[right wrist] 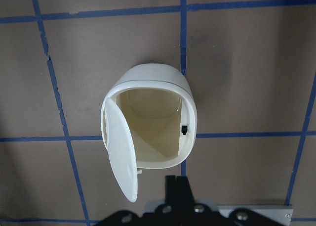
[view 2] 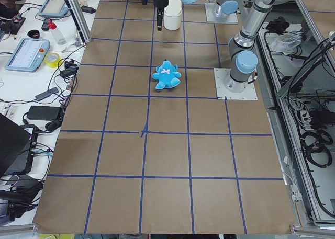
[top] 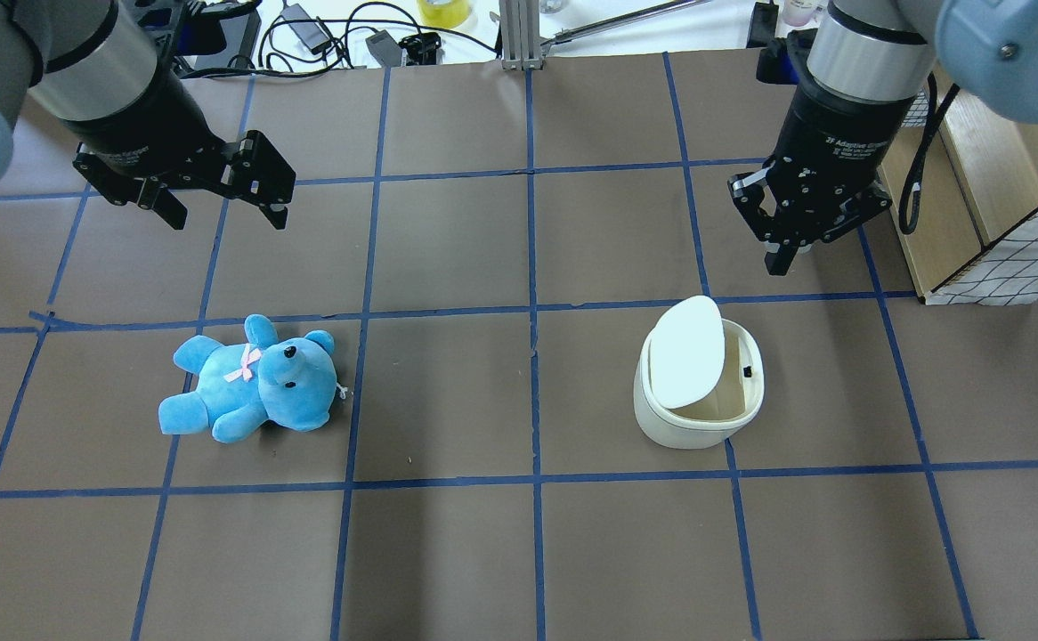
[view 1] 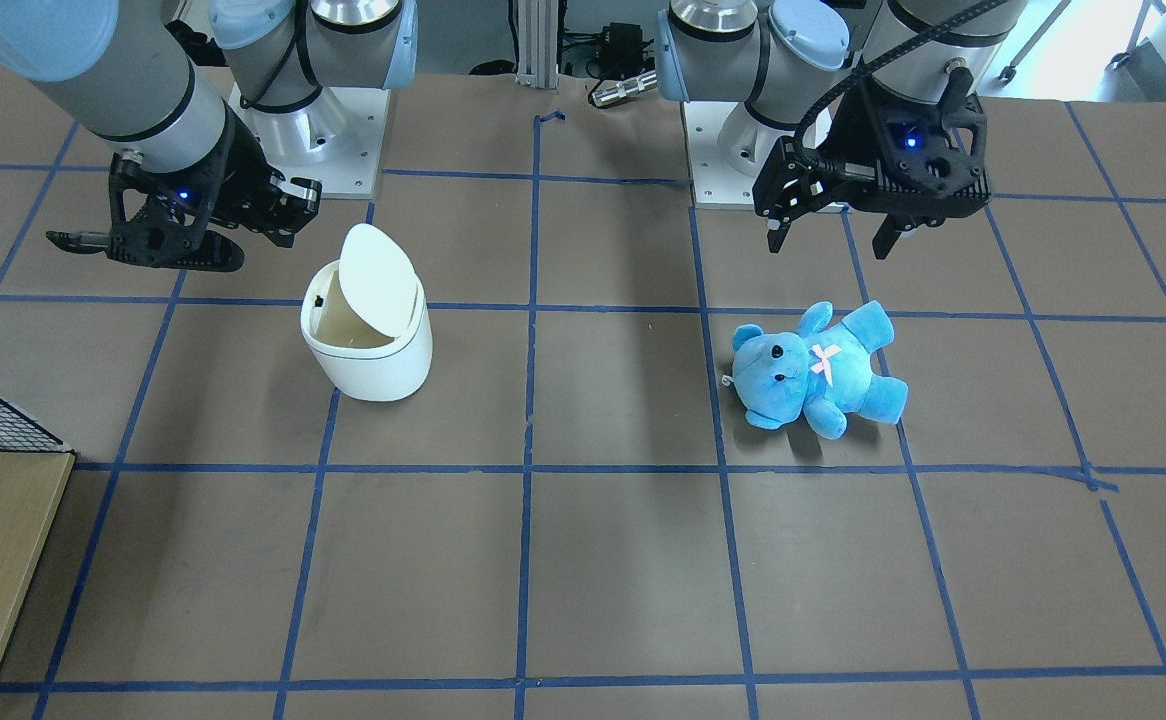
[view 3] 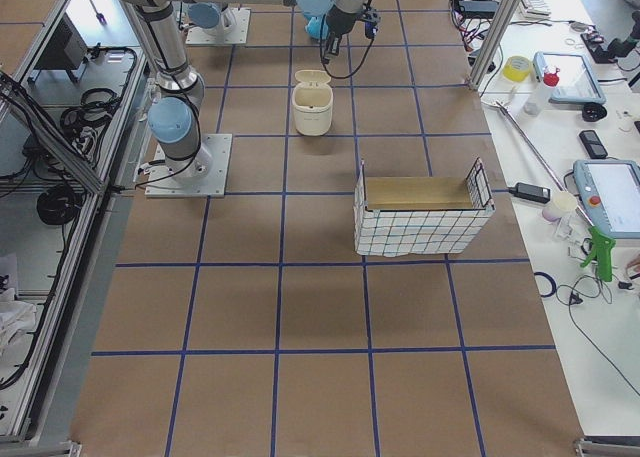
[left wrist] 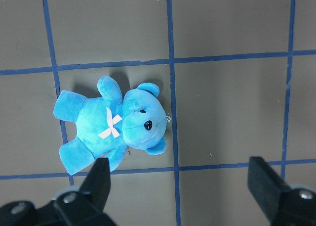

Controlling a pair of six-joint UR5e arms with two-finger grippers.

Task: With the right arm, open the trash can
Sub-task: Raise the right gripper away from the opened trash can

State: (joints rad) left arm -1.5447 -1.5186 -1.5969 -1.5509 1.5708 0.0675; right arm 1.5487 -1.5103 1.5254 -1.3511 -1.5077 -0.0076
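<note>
The white trash can (view 1: 373, 362) stands on the table with its lid (view 1: 379, 278) swung up on edge, so the tan inside shows. It also shows in the overhead view (top: 693, 429) and the right wrist view (right wrist: 148, 78). My right gripper (top: 778, 263) is shut and empty. It hovers beyond the can's far side, apart from it, and shows in the front view (view 1: 61, 239) and the right wrist view (right wrist: 177, 185). My left gripper (top: 229, 218) is open and empty above the table, well away from the can; it also shows in the front view (view 1: 828, 247).
A blue teddy bear (top: 252, 385) lies on its back below my left gripper, also seen in the left wrist view (left wrist: 116, 124). A wire basket with a wooden liner (top: 1009, 258) stands at the table's right edge, near my right arm. Blue tape lines grid the brown table.
</note>
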